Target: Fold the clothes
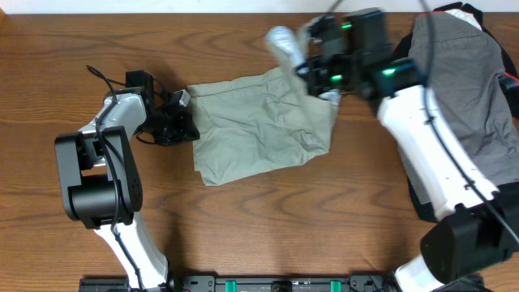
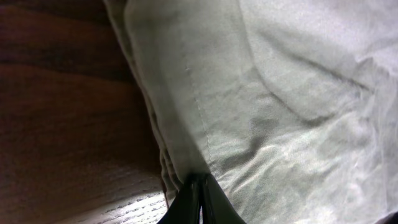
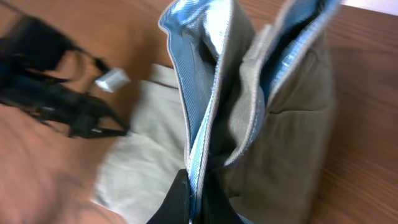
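The light khaki shorts (image 1: 259, 126) lie wrinkled on the wooden table, folded over. My left gripper (image 1: 183, 122) is shut on the left edge of the shorts, pinching several cloth layers (image 2: 198, 180) at table level. My right gripper (image 1: 312, 71) is shut on the waistband with its whitish-blue lining (image 3: 199, 180) and holds that end lifted above the table at the shorts' upper right. The lifted part (image 3: 273, 124) hangs open in front of the right wrist camera. The flat part of the shorts (image 3: 149, 143) and the left gripper (image 3: 93, 121) show beyond it.
A darker grey garment (image 1: 462, 89) lies over a black one (image 1: 422, 199) at the right side of the table, under the right arm. The arms' base rail (image 1: 268, 284) runs along the front edge. Bare wood (image 1: 268, 219) lies in front of the shorts.
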`<act>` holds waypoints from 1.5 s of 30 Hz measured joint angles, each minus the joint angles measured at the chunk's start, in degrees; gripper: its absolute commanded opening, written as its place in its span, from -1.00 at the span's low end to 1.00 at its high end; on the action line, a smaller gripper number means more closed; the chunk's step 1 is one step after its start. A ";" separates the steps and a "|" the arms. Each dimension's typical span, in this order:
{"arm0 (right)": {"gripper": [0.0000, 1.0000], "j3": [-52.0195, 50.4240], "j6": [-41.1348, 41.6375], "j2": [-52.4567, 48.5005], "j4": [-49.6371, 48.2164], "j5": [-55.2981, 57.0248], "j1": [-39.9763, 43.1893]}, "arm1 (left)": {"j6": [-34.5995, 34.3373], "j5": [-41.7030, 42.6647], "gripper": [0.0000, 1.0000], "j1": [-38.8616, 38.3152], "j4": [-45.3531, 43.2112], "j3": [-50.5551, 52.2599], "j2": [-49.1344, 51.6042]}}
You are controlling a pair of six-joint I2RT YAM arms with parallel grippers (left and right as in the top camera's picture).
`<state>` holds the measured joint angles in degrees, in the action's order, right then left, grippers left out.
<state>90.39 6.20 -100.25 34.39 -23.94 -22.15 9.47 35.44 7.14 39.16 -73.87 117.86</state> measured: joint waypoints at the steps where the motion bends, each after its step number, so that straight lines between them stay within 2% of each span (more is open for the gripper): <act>1: -0.99 0.09 1.09 -0.59 -0.90 0.22 -1.97 | 0.00 0.07 -0.88 0.00 -0.02 0.00 0.02; 6: -0.97 0.61 5.86 -5.81 -5.29 1.20 -8.17 | 0.00 0.17 -0.88 0.00 -0.09 0.00 0.02; 13: -0.97 0.61 10.75 -14.08 -10.80 1.99 -12.83 | 0.00 0.20 -0.87 0.00 -0.17 0.00 0.02; 23: -0.97 0.61 16.41 -17.20 -20.46 5.81 -18.45 | -0.02 0.20 -0.88 0.00 -0.22 0.00 0.02; 30: -0.95 0.61 18.82 -21.62 -22.45 8.57 -20.90 | -0.02 0.17 -0.88 -0.07 -0.22 0.00 0.02; 32: -0.57 0.61 19.15 -21.99 -22.93 9.40 -21.35 | -0.02 0.20 -0.88 -0.07 -0.22 0.00 0.02; 33: -0.17 0.61 19.39 -22.01 -23.12 9.53 -21.53 | -0.02 0.20 -0.88 -0.07 -0.22 0.00 0.02; 34: 0.10 0.61 19.58 -22.01 -23.65 9.53 -21.68 | -0.02 0.20 -0.88 -0.07 -0.26 0.00 0.02; 35: 0.21 0.66 19.67 -21.99 -23.93 9.44 -21.70 | -0.02 0.22 -0.88 -0.11 -0.33 0.00 0.02; 40: 0.36 0.68 19.96 -21.94 -23.98 8.37 -21.68 | -0.13 0.24 -0.88 -0.15 -0.37 0.00 0.07; 45: 0.41 0.66 19.91 -20.74 -20.90 7.45 -20.92 | -1.81 0.85 -0.85 0.81 -0.31 0.00 0.20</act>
<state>91.05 26.11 -120.99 13.50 -16.49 -43.07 7.66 36.29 7.94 38.85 -73.87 118.06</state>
